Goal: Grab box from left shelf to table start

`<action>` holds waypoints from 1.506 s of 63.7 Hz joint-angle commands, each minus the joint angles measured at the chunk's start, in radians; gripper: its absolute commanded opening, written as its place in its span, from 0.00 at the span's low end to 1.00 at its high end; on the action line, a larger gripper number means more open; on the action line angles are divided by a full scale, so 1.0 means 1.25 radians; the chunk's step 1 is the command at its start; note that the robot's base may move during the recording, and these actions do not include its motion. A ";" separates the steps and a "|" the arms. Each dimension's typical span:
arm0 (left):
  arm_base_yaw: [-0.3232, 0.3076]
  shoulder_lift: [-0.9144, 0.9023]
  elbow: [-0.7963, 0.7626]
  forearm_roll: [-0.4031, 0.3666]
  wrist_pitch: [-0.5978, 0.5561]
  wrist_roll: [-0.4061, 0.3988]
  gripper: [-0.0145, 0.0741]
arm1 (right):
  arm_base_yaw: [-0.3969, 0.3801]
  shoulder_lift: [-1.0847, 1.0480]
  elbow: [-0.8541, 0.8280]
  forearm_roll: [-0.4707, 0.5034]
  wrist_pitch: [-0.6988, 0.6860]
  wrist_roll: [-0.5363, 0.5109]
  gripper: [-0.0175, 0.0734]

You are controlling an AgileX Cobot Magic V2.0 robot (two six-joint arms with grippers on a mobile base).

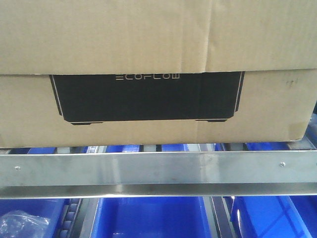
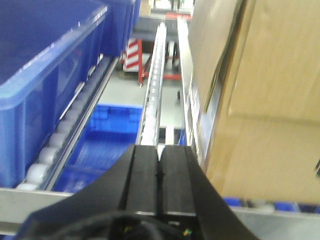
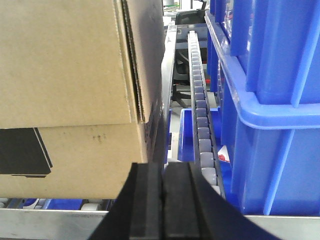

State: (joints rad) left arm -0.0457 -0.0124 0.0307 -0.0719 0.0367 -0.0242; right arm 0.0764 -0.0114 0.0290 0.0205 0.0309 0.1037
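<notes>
The box (image 1: 158, 74) is a brown carton with a black ECOFLOW panel. It sits on the shelf straight ahead, just behind the brushed-steel front rail (image 1: 158, 171). In the left wrist view the box (image 2: 260, 100) fills the right side, and my left gripper (image 2: 159, 150) is shut and empty just off its left front corner. From the right wrist the box (image 3: 75, 100) is at the left, with my right gripper (image 3: 163, 167) shut and empty beside its right front corner. Neither gripper touches the carton as far as I can see. The table is out of view.
Blue plastic bins (image 1: 148, 218) stand on the level below the rail. A blue bin (image 2: 45, 85) stands left of the box, another (image 3: 270, 100) to its right. Roller tracks (image 3: 202, 125) (image 2: 152, 95) run back into the shelf on both sides of the carton.
</notes>
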 commanded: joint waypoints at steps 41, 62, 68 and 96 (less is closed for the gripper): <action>-0.003 0.274 -0.474 0.026 0.135 -0.010 0.06 | 0.001 -0.010 -0.014 0.003 -0.067 -0.008 0.25; -0.029 0.414 -0.603 0.023 0.182 -0.010 0.49 | 0.001 -0.010 -0.014 0.003 -0.067 -0.008 0.25; -0.044 0.448 -0.644 0.021 0.184 -0.010 0.47 | 0.001 -0.010 -0.014 0.003 -0.067 -0.008 0.25; -0.063 0.684 -0.881 0.027 0.331 -0.010 0.45 | 0.001 -0.010 -0.014 0.003 -0.067 -0.008 0.25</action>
State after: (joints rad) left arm -0.1169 0.7994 -0.9985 -0.0377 0.5048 -0.0302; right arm 0.0764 -0.0114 0.0290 0.0205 0.0309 0.1037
